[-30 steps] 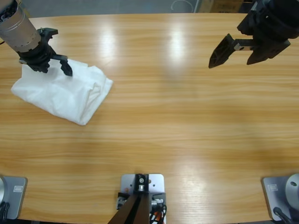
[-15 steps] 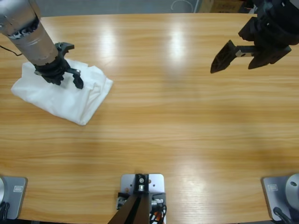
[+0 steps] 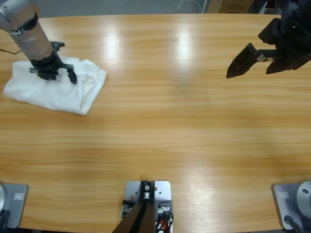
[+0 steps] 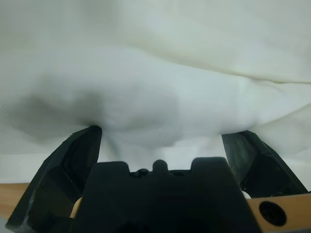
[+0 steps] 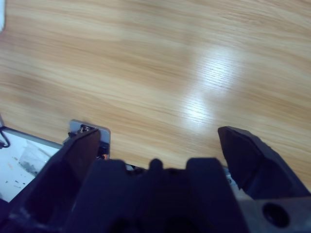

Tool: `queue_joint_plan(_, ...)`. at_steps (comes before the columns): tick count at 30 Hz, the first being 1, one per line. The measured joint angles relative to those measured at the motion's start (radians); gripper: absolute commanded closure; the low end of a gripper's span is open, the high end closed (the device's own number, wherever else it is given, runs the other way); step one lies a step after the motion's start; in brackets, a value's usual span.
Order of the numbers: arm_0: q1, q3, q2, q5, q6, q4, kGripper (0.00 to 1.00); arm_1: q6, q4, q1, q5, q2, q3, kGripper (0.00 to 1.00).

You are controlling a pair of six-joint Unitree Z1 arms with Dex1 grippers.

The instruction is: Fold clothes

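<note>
The clothes are one white T-shirt (image 3: 51, 94), folded into a rumpled bundle at the table's far left. My left gripper (image 3: 53, 76) comes down from the upper left corner and rests on the bundle's upper part. In the left wrist view the white cloth (image 4: 170, 63) fills the picture, and the left gripper (image 4: 167, 133) is open with its jaws spread wide and pressed against the fabric. My right gripper (image 3: 250, 72) hangs open above the bare wood at the upper right, far from the shirt. In its own view the right gripper (image 5: 160, 132) holds nothing.
The long wooden table (image 3: 175, 126) stretches bare between the two arms. Its far edge (image 3: 146, 15) runs along the top of the high view. The right wrist view shows the table's near edge and a rig plate (image 5: 90, 133) beyond it.
The left gripper swung right over the shirt, then back left, and the bundle shifted left and grew more compact. The right gripper drifted slightly right and down.
</note>
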Motion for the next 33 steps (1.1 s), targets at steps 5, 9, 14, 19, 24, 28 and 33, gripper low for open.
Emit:
queue_joint_plan(5, 0.150, -0.065, 0.000, 0.013, 0.003, 0.029, 0.050, 0.000, 0.000, 0.000, 0.000, -0.006, 0.005, 0.000)
queue_joint_plan(9, 0.223, -0.118, 0.010, 0.010, 0.006, 0.052, 0.050, 0.000, 0.003, 0.000, 0.001, -0.056, 0.016, 0.000)
queue_joint_plan(14, 0.253, -0.163, 0.033, -0.031, 0.006, 0.123, 0.050, 0.000, 0.005, 0.000, 0.012, -0.108, 0.028, 0.000)
queue_joint_plan(19, 0.221, -0.026, 0.024, -0.094, -0.019, 0.135, 0.050, 0.000, 0.003, 0.000, 0.020, -0.134, 0.064, 0.000)
queue_joint_plan(24, 0.198, 0.065, -0.039, -0.131, -0.058, 0.118, 0.050, 0.000, -0.003, 0.000, 0.028, -0.142, 0.091, 0.000)
queue_joint_plan(28, 0.195, 0.072, -0.042, -0.133, -0.068, 0.103, 0.050, 0.000, -0.003, 0.000, 0.028, -0.162, 0.111, 0.000)
queue_joint_plan(33, 0.240, 0.049, 0.010, -0.136, -0.074, 0.087, 0.050, 0.000, -0.003, 0.000, 0.035, -0.206, 0.132, 0.000)
